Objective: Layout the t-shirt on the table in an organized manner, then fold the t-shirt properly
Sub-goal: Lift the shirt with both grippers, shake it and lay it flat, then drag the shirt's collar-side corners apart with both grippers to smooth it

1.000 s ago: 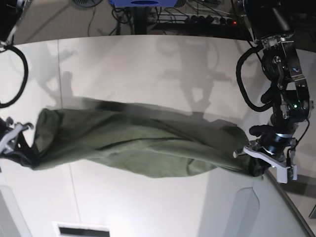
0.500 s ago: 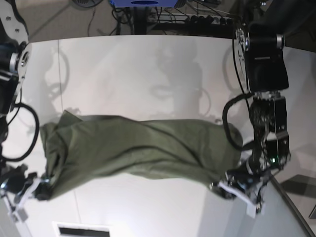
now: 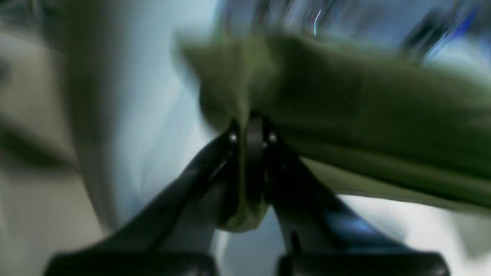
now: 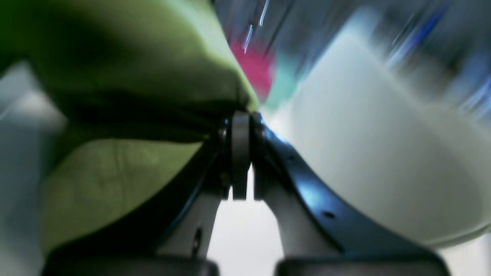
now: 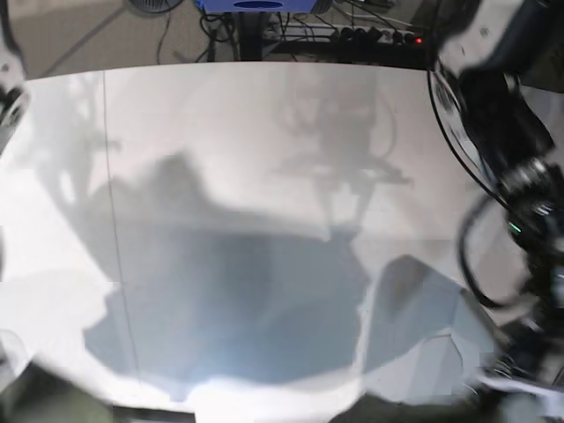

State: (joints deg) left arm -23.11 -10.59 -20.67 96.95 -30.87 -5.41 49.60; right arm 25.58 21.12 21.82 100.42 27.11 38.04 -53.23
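Both wrist views are blurred by motion. In the left wrist view my left gripper (image 3: 251,128) is shut on a bunched fold of the olive-green t-shirt (image 3: 364,115), which stretches away to the right. My right gripper (image 4: 241,122) is shut on an edge of the t-shirt (image 4: 115,57), which hangs to its left. In the base view the white table (image 5: 264,115) carries only a large shadow. The t-shirt (image 5: 53,407) shows there only as a dark olive blur along the bottom edge. The left arm (image 5: 520,203) is a blur at the right.
A thin dark seam line (image 5: 110,176) runs down the table's left part. Beyond the far edge lie cables and a power strip (image 5: 370,35) and a blue object (image 5: 256,5).
The t-shirt, stretched low over the table's middle between both grippers, has left that spot. It now shows only at the base view's bottom edge, with its shadow on the table.
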